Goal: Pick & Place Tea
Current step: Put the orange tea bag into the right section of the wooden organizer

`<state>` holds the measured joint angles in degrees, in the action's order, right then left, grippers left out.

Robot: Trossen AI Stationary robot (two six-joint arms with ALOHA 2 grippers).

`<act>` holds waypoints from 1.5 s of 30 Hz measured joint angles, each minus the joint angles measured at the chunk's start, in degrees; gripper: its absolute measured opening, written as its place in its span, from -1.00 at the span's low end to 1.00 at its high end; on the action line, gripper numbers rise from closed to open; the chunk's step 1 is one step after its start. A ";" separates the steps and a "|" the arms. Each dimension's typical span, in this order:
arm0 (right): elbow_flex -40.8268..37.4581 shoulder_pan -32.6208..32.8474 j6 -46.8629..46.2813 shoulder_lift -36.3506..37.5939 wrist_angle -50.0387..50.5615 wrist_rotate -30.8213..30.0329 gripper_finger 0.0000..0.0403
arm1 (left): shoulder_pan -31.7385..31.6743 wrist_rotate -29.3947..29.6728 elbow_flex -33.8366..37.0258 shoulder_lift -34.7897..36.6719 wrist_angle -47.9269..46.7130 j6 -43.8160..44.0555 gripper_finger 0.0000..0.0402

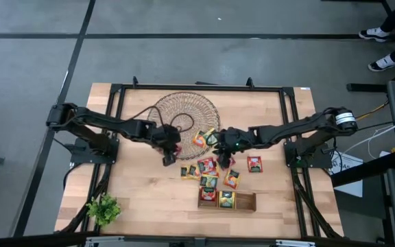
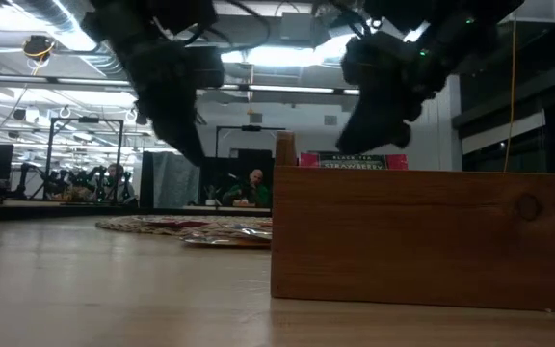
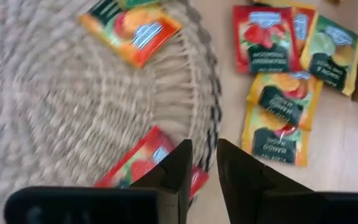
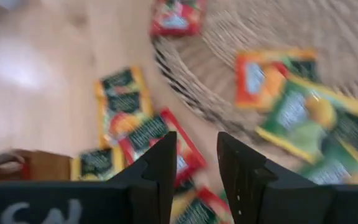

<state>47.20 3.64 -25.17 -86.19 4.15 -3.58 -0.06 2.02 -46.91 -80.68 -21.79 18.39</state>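
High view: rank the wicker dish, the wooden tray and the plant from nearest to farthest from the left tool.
From the left tool:
1. Wicker dish: nearest, its rim right beside the tool, towards the table's far edge.
2. Wooden tray: farther, near the front edge, towards the right arm's side.
3. Plant: about as far as the tray, at the front left corner; too close to call.
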 joint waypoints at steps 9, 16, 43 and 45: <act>0.06 -3.47 1.60 -1.16 0.61 -0.91 -0.43 | -2.30 1.52 5.11 3.04 1.70 3.39 -0.67; 0.04 -7.55 2.47 -1.16 0.94 -0.89 -0.43 | -3.80 3.04 5.07 2.02 14.20 -2.17 -0.68; 0.04 -10.86 2.93 -5.00 -4.14 4.93 -0.43 | -6.82 4.29 -9.29 -24.87 16.02 -11.04 -0.91; 0.04 -11.39 2.58 -6.90 -5.83 6.94 -0.43 | -6.95 3.41 -9.39 -25.58 16.01 -10.38 -0.95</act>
<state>47.24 -7.76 -22.59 -93.08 -1.69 3.36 -7.00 5.43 -56.31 -106.27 -5.78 8.02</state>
